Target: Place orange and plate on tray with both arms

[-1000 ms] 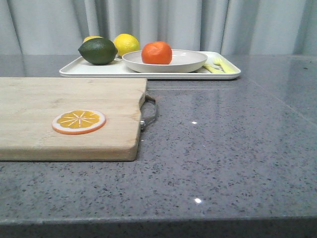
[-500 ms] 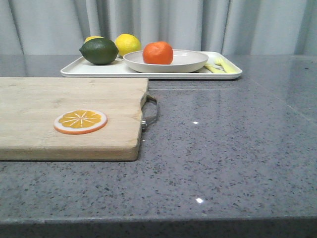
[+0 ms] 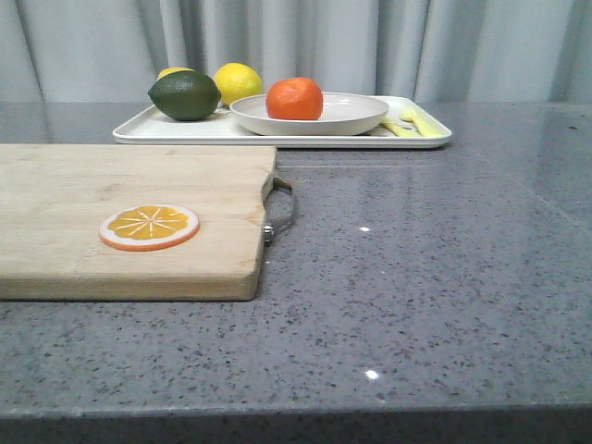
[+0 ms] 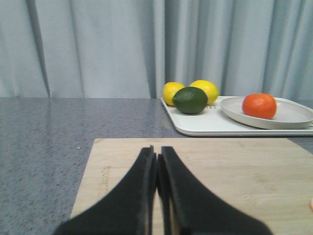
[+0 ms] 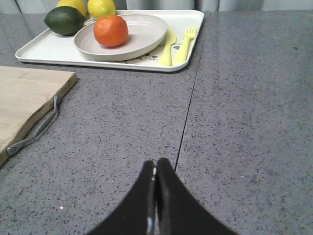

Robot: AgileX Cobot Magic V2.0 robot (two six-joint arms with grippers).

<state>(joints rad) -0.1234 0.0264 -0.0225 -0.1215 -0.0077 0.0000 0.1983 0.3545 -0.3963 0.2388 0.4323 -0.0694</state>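
Nothing moved: orange [image 3: 294,98] (in plate [image 3: 351,114]) rests unchanged.

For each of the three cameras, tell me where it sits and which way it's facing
Front view: low behind the table edge, facing forward over the cutting board toward the tray; no robot parts show.
Left wrist view: above the board, facing the tray; the left gripper shows, shut.
Right wrist view: over the bare countertop, facing the tray; the right gripper shows, shut.
Shared: all show the orange on the plate.
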